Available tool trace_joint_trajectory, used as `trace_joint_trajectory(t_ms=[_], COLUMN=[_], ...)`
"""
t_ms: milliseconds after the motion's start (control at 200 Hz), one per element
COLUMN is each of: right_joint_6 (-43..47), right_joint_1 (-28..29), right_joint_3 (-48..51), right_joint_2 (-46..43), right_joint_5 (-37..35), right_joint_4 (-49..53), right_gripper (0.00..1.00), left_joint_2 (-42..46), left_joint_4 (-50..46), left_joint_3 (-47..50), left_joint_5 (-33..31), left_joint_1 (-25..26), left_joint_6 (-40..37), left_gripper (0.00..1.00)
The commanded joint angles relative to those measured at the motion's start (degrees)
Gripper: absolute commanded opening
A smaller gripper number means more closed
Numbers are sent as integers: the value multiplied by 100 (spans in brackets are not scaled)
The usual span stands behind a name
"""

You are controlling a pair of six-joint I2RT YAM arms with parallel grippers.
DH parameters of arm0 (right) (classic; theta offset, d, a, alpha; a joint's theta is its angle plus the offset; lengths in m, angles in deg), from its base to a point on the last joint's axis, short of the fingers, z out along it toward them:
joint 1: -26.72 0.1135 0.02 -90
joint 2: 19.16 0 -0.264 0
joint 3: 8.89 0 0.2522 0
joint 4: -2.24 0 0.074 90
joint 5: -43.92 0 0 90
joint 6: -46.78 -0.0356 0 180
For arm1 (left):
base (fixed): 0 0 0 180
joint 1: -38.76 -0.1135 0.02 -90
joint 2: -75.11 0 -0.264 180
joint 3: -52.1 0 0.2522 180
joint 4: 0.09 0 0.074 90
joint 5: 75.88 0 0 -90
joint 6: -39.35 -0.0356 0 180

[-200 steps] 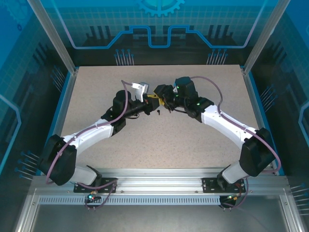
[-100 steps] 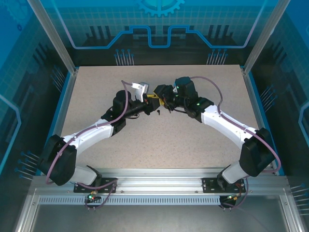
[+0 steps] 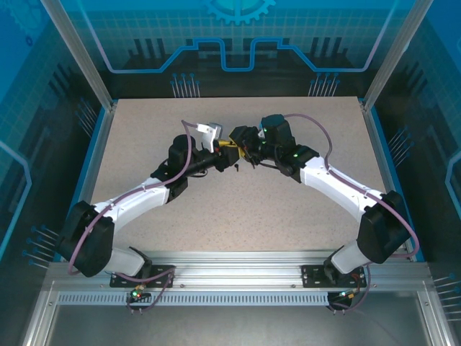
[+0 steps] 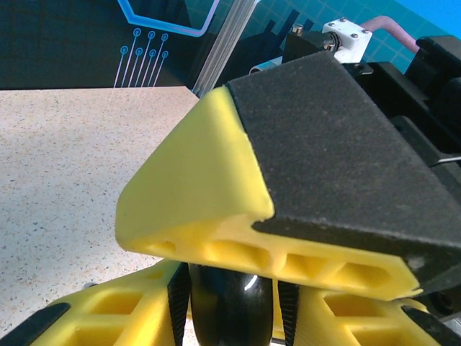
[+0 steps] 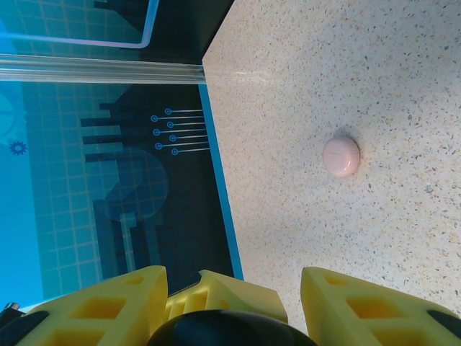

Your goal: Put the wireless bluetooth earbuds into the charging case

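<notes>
I had the left gripper (image 3: 226,146) letting go of the glossy black round charging case (image 4: 230,306) between its black pads. The right gripper (image 3: 243,150) held that case, its yellow fingers (image 5: 94,306) closed on either side of it, one broad pad lying right above the case. A pale pink round case (image 5: 341,156) sat well apart from the black one, on the speckled tabletop (image 5: 374,65).

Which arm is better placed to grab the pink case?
Likely left: the left gripper is opening to let go of the black case; the right gripper is shut on the black case.
</notes>
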Motion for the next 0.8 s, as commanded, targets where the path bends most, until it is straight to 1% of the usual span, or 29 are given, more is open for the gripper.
trace_joint_trajectory(t_ms=[0,120,305,675,795], right_joint_6=[-36,-39,-44,-45,-58], right_joint_1=[1,-13,-22,-22,-27], right_joint_3=[-58,-23,-14,4,19], right_joint_2=[-6,-8,-6,1,-8], right_joint_5=[7,5,7,98,99], right_joint_4=[-43,-35,-23,-76,-79], right_gripper=[38,38,38,37,37], left_joint_2=[184,219,290,242,194], left_joint_4=[95,110,218,496,512], left_joint_3=[108,134,202,233,189], left_joint_5=[-88,-96,-72,102,140], left_joint_1=[38,24,-35,-134,-133], left_joint_6=[-120,-121,-44,206,224], left_gripper=[40,39,34,33,30])
